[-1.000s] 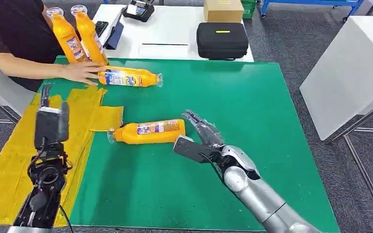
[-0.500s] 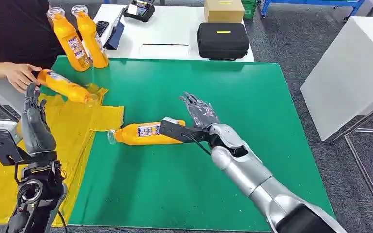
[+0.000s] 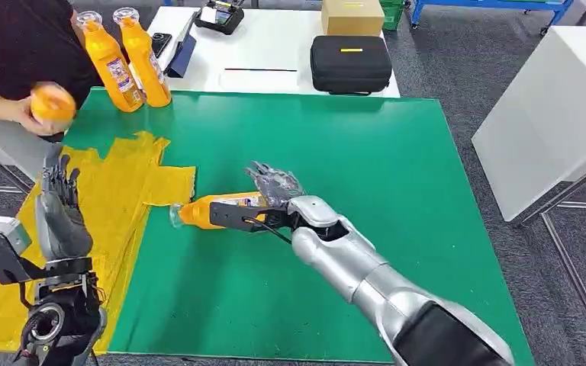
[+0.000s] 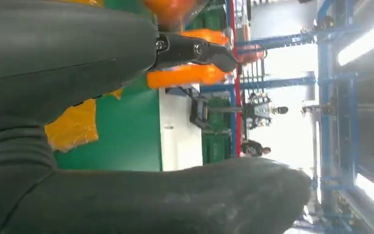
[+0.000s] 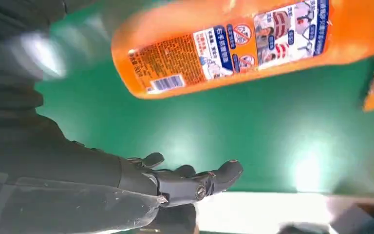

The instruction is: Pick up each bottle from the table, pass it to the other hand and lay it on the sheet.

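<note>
While your right hand [image 3: 275, 200] has swung in over the lying bottle [image 3: 221, 210], fingers spread, nothing gripped, the left hand [image 3: 59, 216] waits open at 9 o'clock; grasp comes next.

Bottle base: the lying orange plastic bottle [image 3: 225, 209] has its base end hidden behind the right hand [image 3: 275, 191].
Held bottle: a blurred orange bottle [image 3: 52, 103] in the person's hand [image 3: 27, 113], beyond the left hand [image 3: 57, 210]; label unreadable.
Person: cut off by the head view's edge.
</note>
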